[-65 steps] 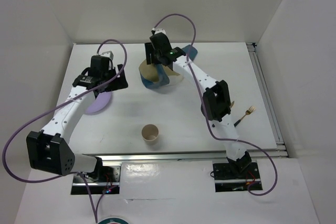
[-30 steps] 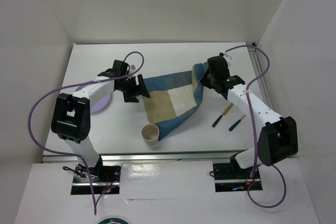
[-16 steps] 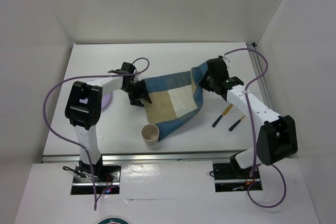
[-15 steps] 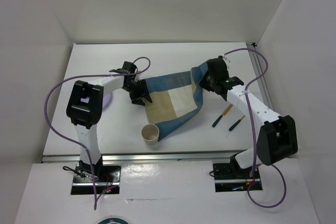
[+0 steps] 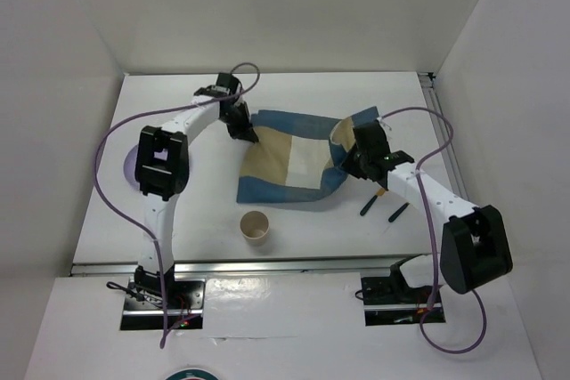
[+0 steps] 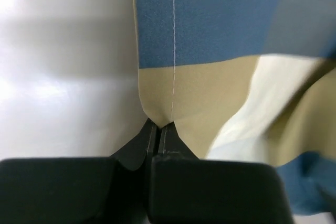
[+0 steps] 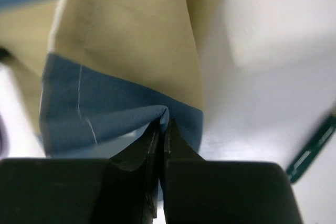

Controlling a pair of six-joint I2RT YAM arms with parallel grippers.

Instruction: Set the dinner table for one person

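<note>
A blue-and-tan striped cloth mat (image 5: 294, 162) lies partly spread in the middle of the white dinner table (image 5: 196, 211), its right side still rumpled. My left gripper (image 5: 242, 127) is shut on the mat's left edge. In the left wrist view the jaws of that gripper (image 6: 158, 125) pinch a tan edge of the mat (image 6: 210, 35). On the mat's right edge my right gripper (image 5: 356, 163) is shut. The right wrist view shows its tips (image 7: 164, 121) clamping a blue fold of the mat (image 7: 121, 51).
A paper cup (image 5: 256, 227) stands upright near the front, just below the mat. A purple plate (image 5: 133, 166) lies at the left, half hidden by the left arm. Two dark-handled utensils (image 5: 370, 205) (image 5: 398, 212) lie right of the mat. Aluminium rails (image 5: 450, 157) line the right and near edges.
The left gripper shut on the mat's left edge and carried it toward the far side. The right gripper came nearer and lower, and the mat now lies flatter and wider.
</note>
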